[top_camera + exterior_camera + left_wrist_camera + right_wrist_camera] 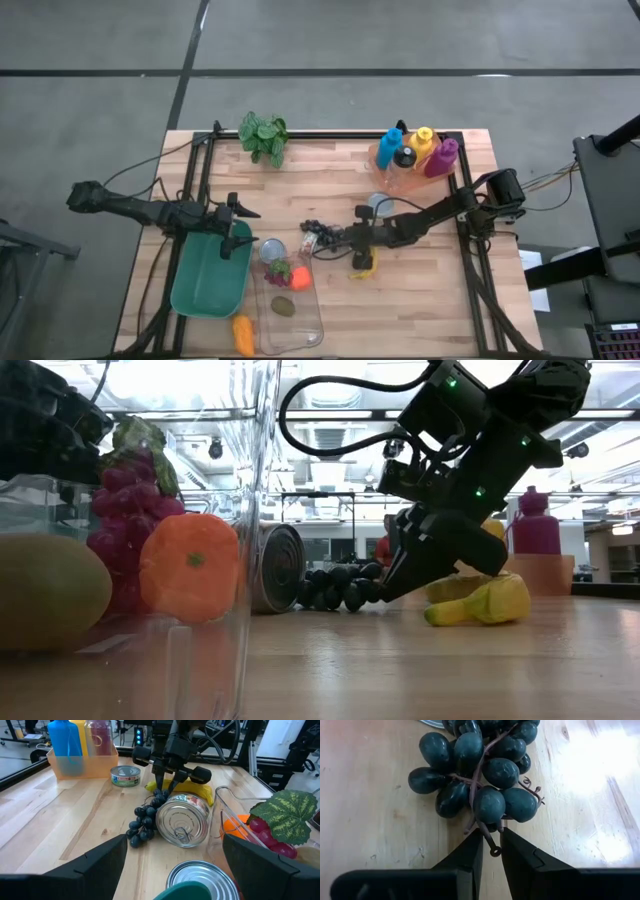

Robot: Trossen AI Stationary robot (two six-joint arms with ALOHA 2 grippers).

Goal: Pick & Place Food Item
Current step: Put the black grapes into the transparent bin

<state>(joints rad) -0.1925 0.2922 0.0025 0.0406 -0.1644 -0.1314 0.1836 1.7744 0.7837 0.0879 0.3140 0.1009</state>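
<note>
A bunch of dark grapes (318, 232) (480, 775) lies on its side on the wooden table, next to a tin can lying on its side (182, 820). My right gripper (492, 845) (337, 238) is low at the bunch's stem end, pointing toward the table's left. It is open by a narrow gap, one finger on each side of the thin stem (489, 837); I see no touch. My left gripper (174, 840) (240, 232) is wide open and hovers over the far right corner of the green bin (205, 280).
A clear container (300, 325) near the front holds red grapes (125, 510), an orange (188, 565) and a green fruit (284, 307). A banana (365, 263) lies under the right arm. An upright can (272, 248), a flat tin (125, 775), a bottle tray (415, 160), a plant (263, 135) and a carrot (242, 335) stand around.
</note>
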